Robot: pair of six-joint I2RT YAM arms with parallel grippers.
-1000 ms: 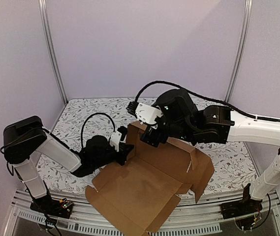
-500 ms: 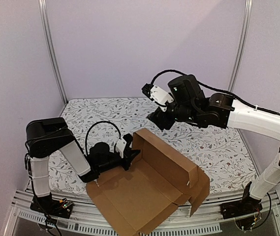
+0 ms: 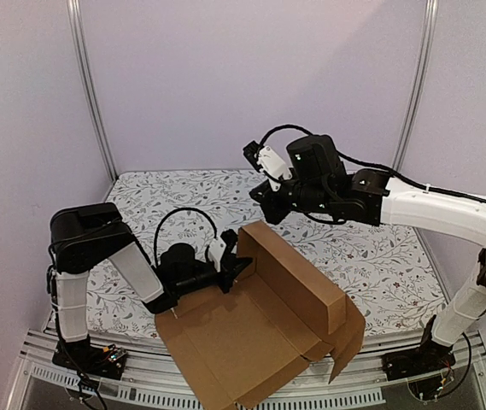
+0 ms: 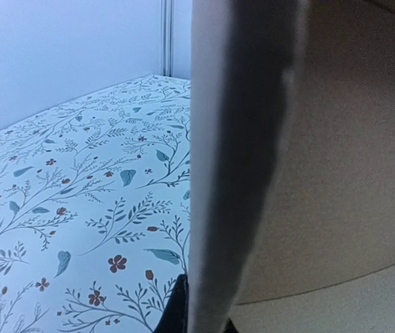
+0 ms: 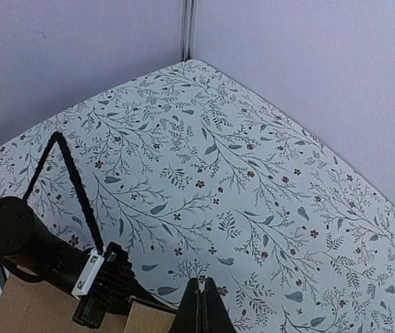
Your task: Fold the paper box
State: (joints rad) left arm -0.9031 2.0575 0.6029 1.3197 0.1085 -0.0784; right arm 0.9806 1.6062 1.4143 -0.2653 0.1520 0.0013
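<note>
The paper box is brown cardboard, partly folded, lying at the table's near edge. Its back wall stands upright and a side flap is raised at the right. My left gripper is shut on the back wall's left end. In the left wrist view that cardboard edge fills the middle, pinched in the left gripper. My right gripper hovers above and behind the box, shut and empty. The right wrist view shows the right gripper closed over the cloth, with the box and left gripper below.
A floral cloth covers the table. Purple walls with metal posts close in the back and sides. The box's front corner overhangs the metal rail at the near edge. A black cable loops over the left arm.
My right gripper moved back from the box's back wall and closed. The left arm shifted slightly right, still holding the box, and the back wall now stands up.
</note>
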